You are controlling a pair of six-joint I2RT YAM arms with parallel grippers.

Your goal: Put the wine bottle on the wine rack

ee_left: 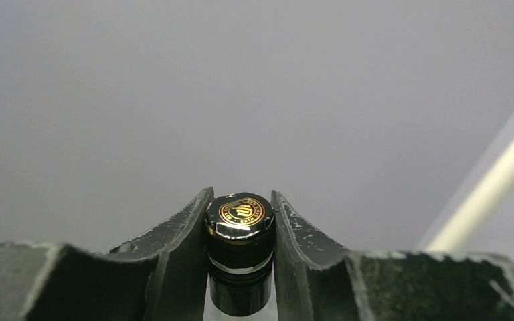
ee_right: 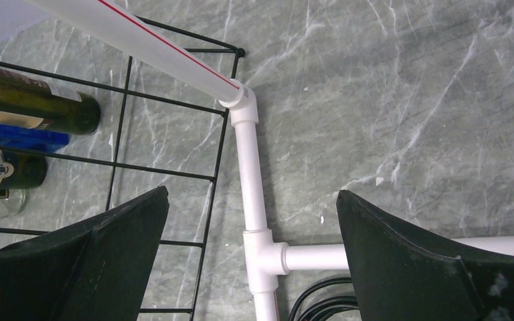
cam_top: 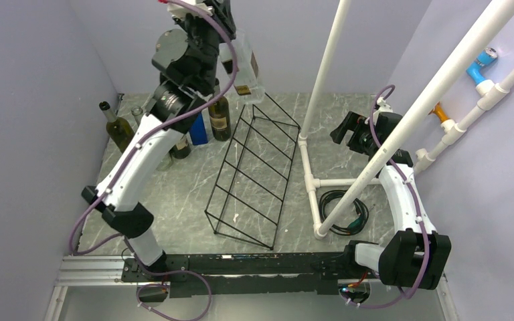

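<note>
Far left, back of the grey marbled table [cam_top: 174,194]: a green bottle [cam_top: 115,126] stands upright. Next to it are a blue box [cam_top: 199,128] and a dark labelled bottle [cam_top: 219,120], partly hidden behind the left arm.

Left arm reaches high toward the back wall. Left gripper [ee_left: 239,208] has its fingers pressed against either side of the wine bottle [cam_top: 246,67] at the cap. The wrist view shows a glossy black cap with a gold ring emblem, a pale band below it, and a dark neck. From above, the body is clear glass with a dark label and a small gold one lower down. The bottle hangs base-down, off the table. Its base lines up over the far end of the rack; the gap between them cannot be told.

Centre: wine rack [cam_top: 258,170], thin black wire, lies on the table running near to far. Its slanted face is a grid of rectangular openings, and none holds a bottle.

Right of the rack: a white pipe frame [cam_top: 311,182], with a coil of black cable [cam_top: 345,212] by its foot.

Right gripper [ee_right: 251,194] hovers over bare table to the right of the pipe joint, jaws spread wide, holding nothing.
</note>
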